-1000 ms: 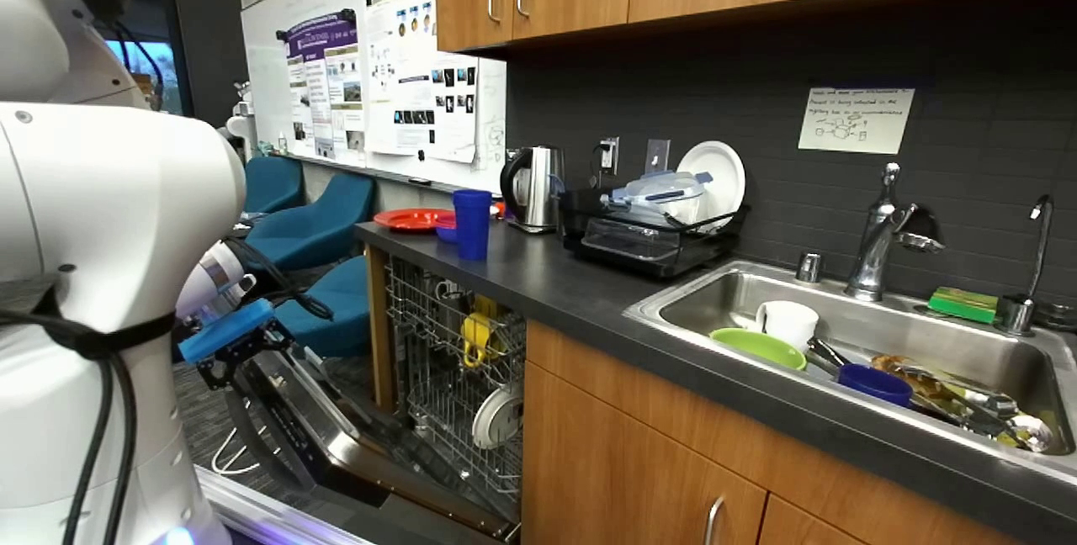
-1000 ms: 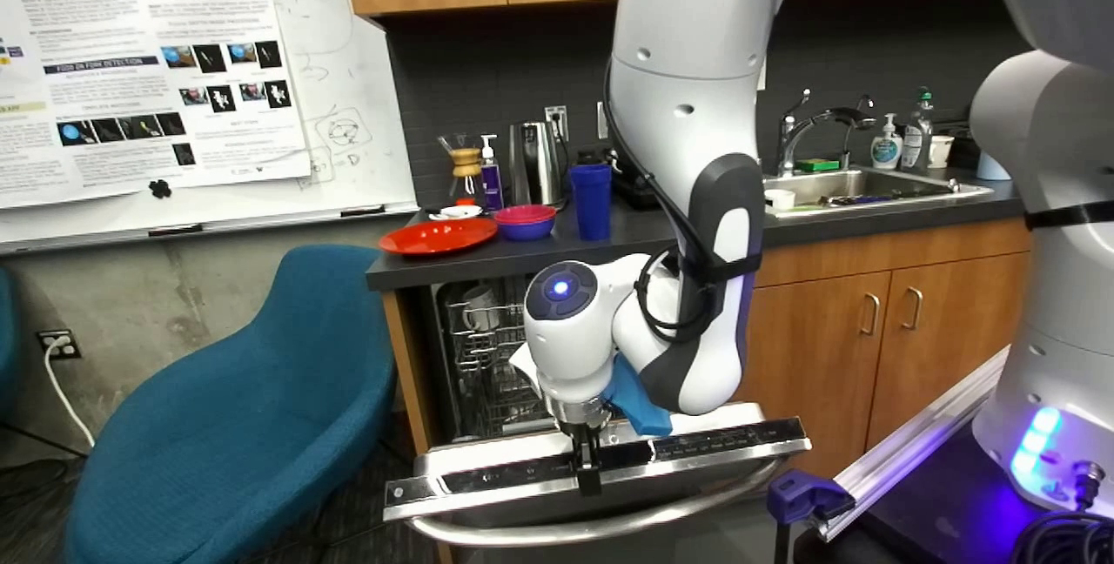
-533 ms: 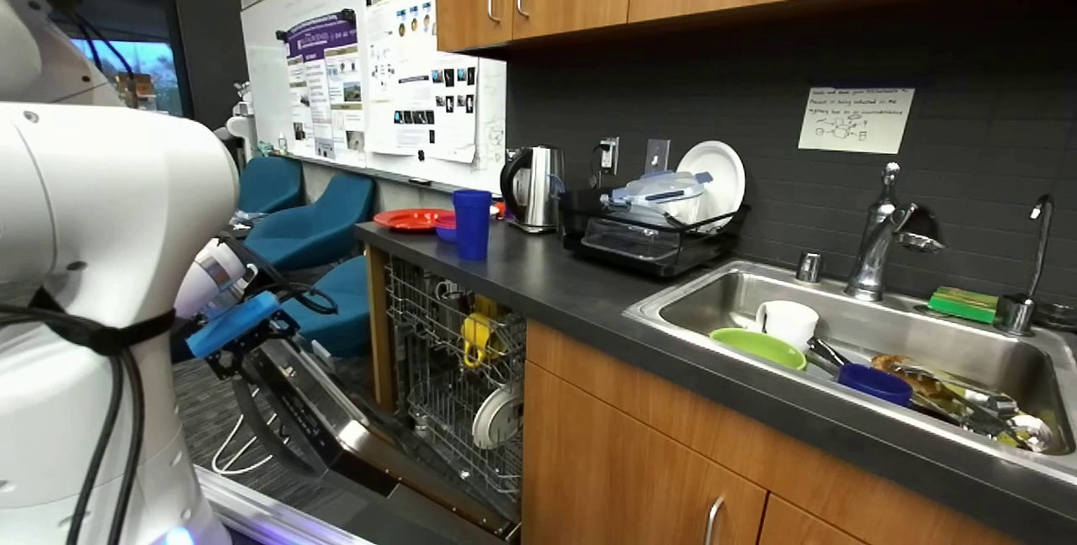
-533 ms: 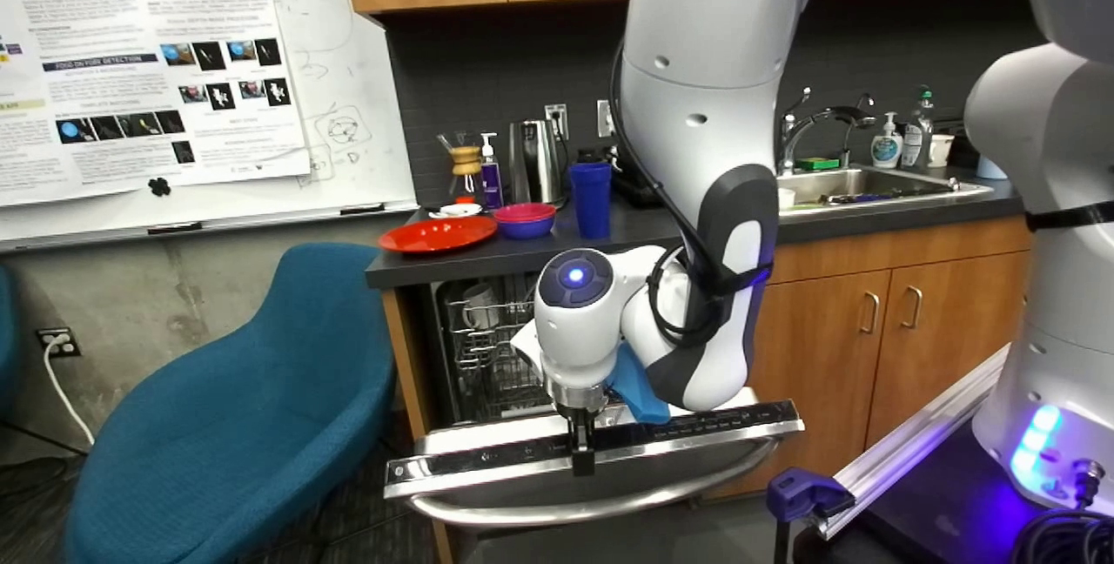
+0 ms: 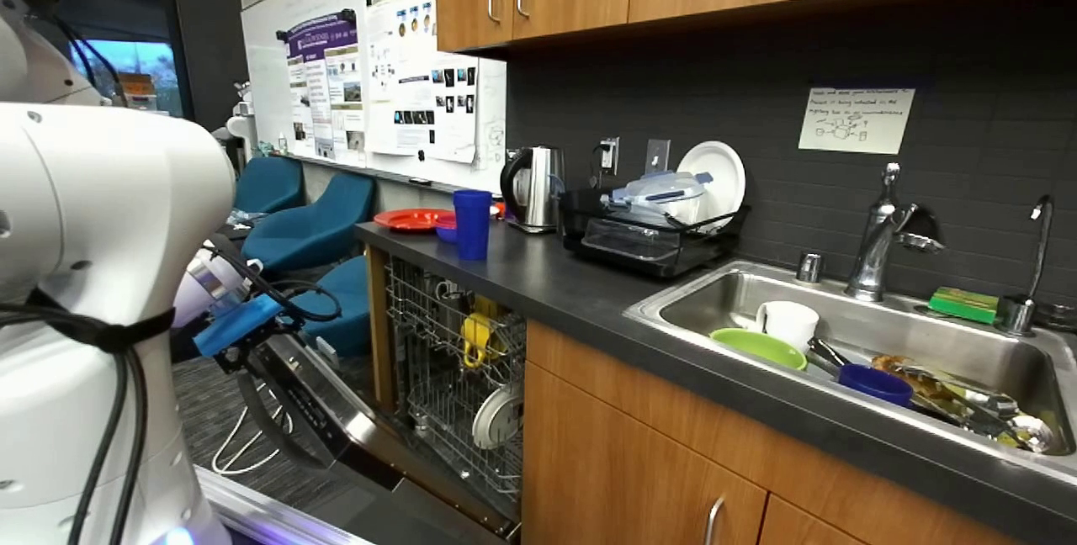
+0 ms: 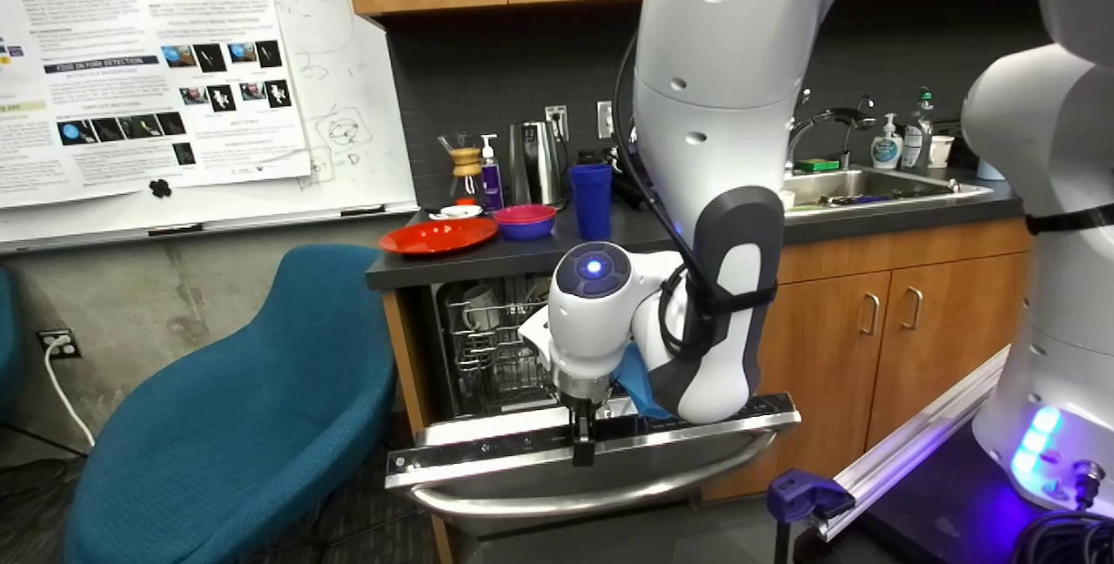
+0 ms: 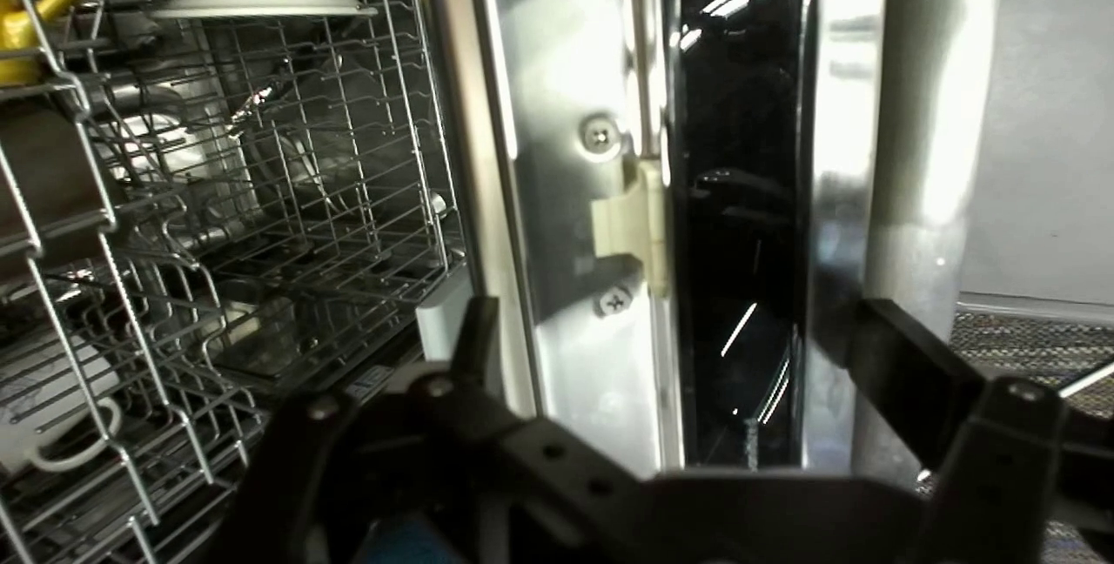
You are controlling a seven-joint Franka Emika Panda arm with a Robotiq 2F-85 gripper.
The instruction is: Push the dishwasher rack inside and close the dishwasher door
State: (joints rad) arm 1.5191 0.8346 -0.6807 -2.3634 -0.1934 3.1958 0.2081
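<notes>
- The dishwasher door (image 6: 644, 468) leans partway open in both exterior views, tilted outward; closing it is presumably the step in hand.
- The Robotiq gripper (image 7: 677, 316) has its jaws parted wide astride the door's top edge, one on the inner side, one on the outer, unclenched; that straddle likely lets it swing the panel without a tight grip.
- The upper dishwasher rack (image 5: 437, 320) and lower dishwasher rack (image 5: 444, 419) sit inside beneath the countertop (image 5: 534, 267), probably so the door can pass.
- A white plate (image 5: 498, 417) stands on edge in the lower one, likely to drain.
</notes>
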